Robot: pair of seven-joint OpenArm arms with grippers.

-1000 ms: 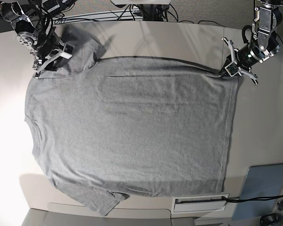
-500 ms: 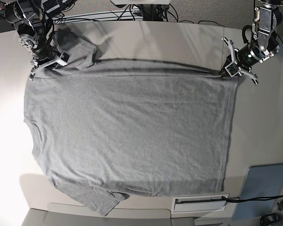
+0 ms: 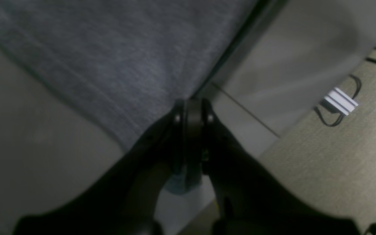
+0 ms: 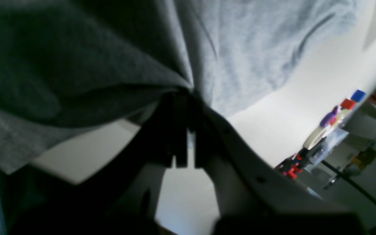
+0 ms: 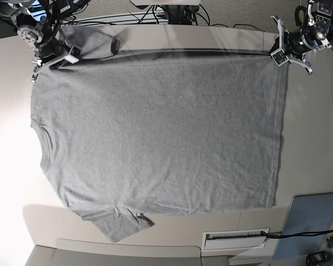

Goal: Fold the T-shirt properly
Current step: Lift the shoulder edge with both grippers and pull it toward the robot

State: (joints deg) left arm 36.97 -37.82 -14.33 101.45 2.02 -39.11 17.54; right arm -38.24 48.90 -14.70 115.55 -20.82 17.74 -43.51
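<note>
Garment: T-shirt (image 5: 155, 133) is spread out with its far side lifted, plain grey side up, covering most of the worktop (image 5: 310, 144); both far corners are being held by the two end effectors.
Left end effector: left end effector (image 5: 278, 54) is sitting at the far hem corner, jaws pressed together with only a thin layer of grey cloth between them; in the left wrist view (image 3: 191, 107) the fabric is running away from the fingertips in a taut sheet.
Right end effector: right end effector (image 5: 51, 57) is gripping at the far shoulder, beside the far sleeve (image 5: 94, 41); in the right wrist view (image 4: 184, 94) its jaws are closed on a bunched fold of cloth, and grey fabric is draping to either side of them.
Edge between end effectors: far side of the shirt is stretching in a nearly straight line from one end effector to the other, casting a dark shadow on the worktop behind it.
Near sleeve: near sleeve (image 5: 119, 221) is lying flat at the near corner on the right end effector's side, well apart from both.
Neck opening: neck opening (image 5: 34, 130) is lying on the right end effector's side, nearer than it.
Other item: blue-grey panel (image 5: 310, 219) is lying on the left end effector's side, well apart from it and just beyond the hem.
</note>
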